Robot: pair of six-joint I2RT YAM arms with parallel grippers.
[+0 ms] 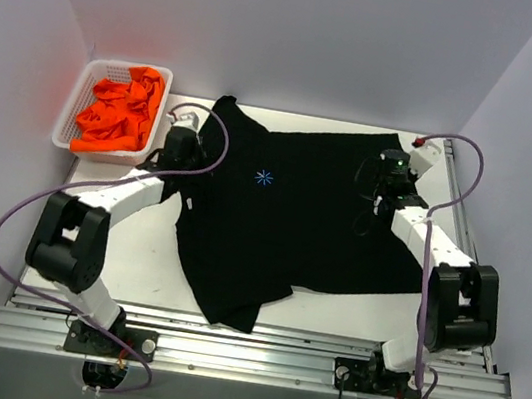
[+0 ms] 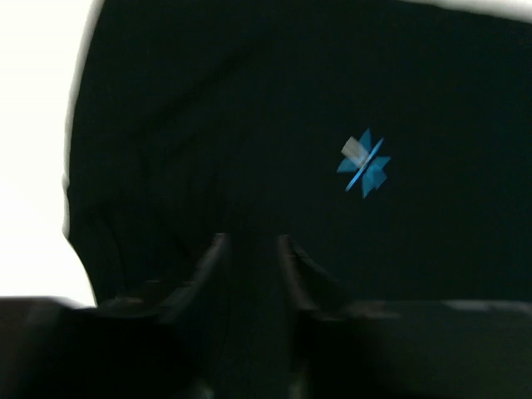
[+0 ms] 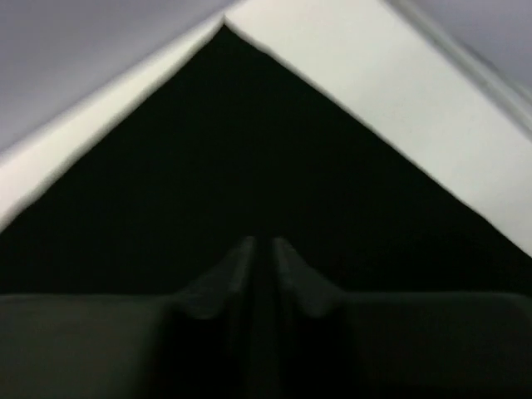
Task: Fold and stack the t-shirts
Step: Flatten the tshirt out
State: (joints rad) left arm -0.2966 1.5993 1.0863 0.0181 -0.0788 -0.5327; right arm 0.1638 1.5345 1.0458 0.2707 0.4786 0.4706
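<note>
A white table carries most of the scene, and a black t-shirt lies spread flat across its middle, the neck end toward the back left and one sleeve reaching toward the near edge. The left arm stretches to the shirt's left edge near the collar, and the right arm reaches onto the shirt's back right part. A white mesh basket stands at the back left corner, just beside the shirt, with orange t-shirts bunched inside it. A small light-blue star sits on the black cloth between the two arms. In the left wrist view the left jaws stand partly apart low over the black shirt, a clear gap between the fingers, the star up to the right. In the right wrist view the right jaws are nearly together over the shirt's corner; the blurred fingers leave only a thin dark slit, and I cannot tell whether cloth is pinched there.
</note>
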